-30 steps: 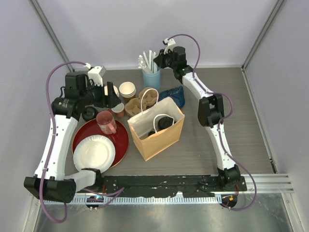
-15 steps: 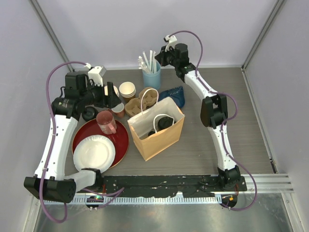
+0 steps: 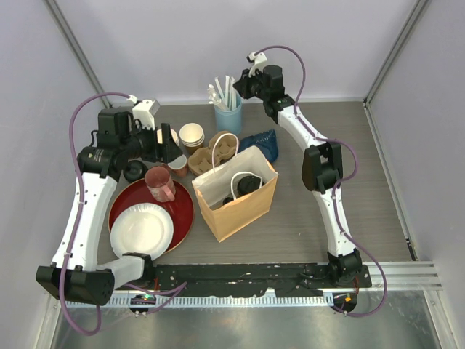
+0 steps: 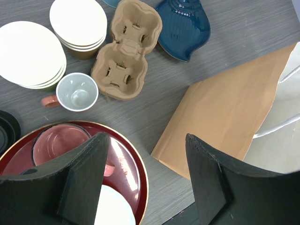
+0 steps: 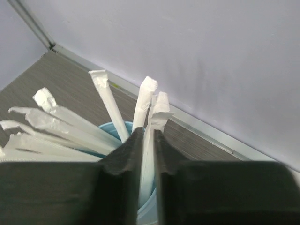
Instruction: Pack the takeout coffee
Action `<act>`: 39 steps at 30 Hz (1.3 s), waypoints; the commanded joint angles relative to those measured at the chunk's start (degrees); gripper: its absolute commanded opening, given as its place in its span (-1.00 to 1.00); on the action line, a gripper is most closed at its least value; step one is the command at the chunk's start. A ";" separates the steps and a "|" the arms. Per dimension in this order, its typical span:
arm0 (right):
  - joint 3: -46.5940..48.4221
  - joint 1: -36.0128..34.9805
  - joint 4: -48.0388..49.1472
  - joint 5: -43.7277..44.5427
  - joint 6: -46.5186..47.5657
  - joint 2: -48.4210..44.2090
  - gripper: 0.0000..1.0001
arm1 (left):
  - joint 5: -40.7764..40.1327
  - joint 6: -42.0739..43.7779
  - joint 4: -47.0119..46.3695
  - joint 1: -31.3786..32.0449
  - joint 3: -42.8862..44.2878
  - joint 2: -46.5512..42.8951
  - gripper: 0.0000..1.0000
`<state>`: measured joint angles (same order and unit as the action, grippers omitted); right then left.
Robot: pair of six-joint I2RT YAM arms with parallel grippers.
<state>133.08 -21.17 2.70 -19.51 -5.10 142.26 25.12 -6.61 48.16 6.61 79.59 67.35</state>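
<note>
My right pincer (image 5: 147,140) is pinching a wrapped straw (image 5: 158,110) in the blue cup (image 3: 228,118), top middle; left pincer (image 4: 145,139) hangs open.

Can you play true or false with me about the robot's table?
The right jaws pinch a wrapped straw. True.
The left jaws are shut. False: they are open and hold nothing.
That straw stands in a red cup. False: the cup is blue.
A pink mug sits on the red tray. True.
The paper bag lies flat. False: it stands upright, open at the top.
</note>
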 commanded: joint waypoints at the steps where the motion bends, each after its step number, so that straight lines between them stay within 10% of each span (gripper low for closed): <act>1: 0.77 -0.19 4.42 7.54 -0.96 -4.80 -0.37 | 1.42 0.81 -2.11 -0.37 1.36 -1.17 0.40; 7: 8.32 -0.37 1.61 6.94 -2.54 1.96 0.01 | 1.42 0.72 -2.11 -0.37 1.44 -1.17 0.40; 19: 11.24 -1.16 1.96 7.11 -2.19 5.84 -0.08 | 1.68 0.64 -2.28 -0.37 1.79 -0.82 0.40; 29: 10.10 -1.24 2.22 7.99 -1.58 4.53 -0.84 | 1.95 0.55 -2.19 -0.37 1.62 -1.08 0.40; 39: 1.84 -1.16 3.54 7.73 0.53 -2.42 -0.50 | 2.12 0.55 -2.19 -0.37 1.44 -1.17 0.40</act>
<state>136.77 -22.13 3.49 -12.47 -6.31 146.54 25.78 -6.61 48.16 6.61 79.59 67.35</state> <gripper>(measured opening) 0.218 0.702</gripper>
